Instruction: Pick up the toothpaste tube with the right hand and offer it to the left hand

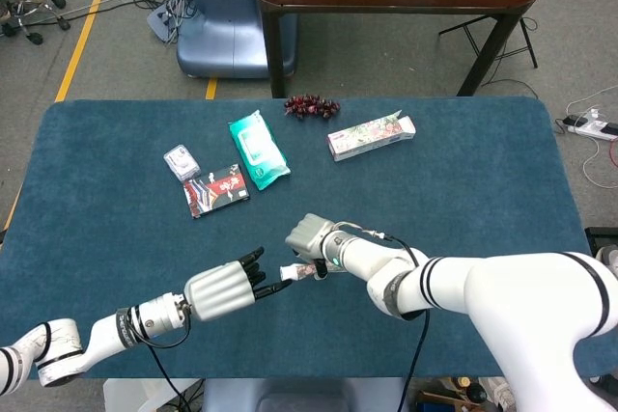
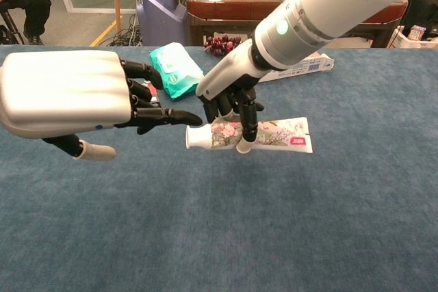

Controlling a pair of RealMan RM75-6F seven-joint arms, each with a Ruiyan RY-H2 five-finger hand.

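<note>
Gripping the toothpaste tube (image 2: pixel 263 134), the right hand (image 2: pixel 229 97) hides its middle; left hand (image 2: pixel 75 97) fingers (image 2: pixel 164 117) spread, fingertip at the cap.

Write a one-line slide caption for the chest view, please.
Right hand holds the toothpaste tube above the table, cap toward the open left hand.

Right hand (image 2: pixel 229 97) grips with fingers curled; left hand (image 2: pixel 75 100) reaches toward it, fingers spread.

Worktop (image 2: pixel 205 237) blue; toothpaste tube (image 2: pixel 274 135) white with floral print, white cap; wet-wipes pack (image 1: pixel 258 150) teal; hands silver-white with black fingers (image 2: pixel 161 115).
</note>
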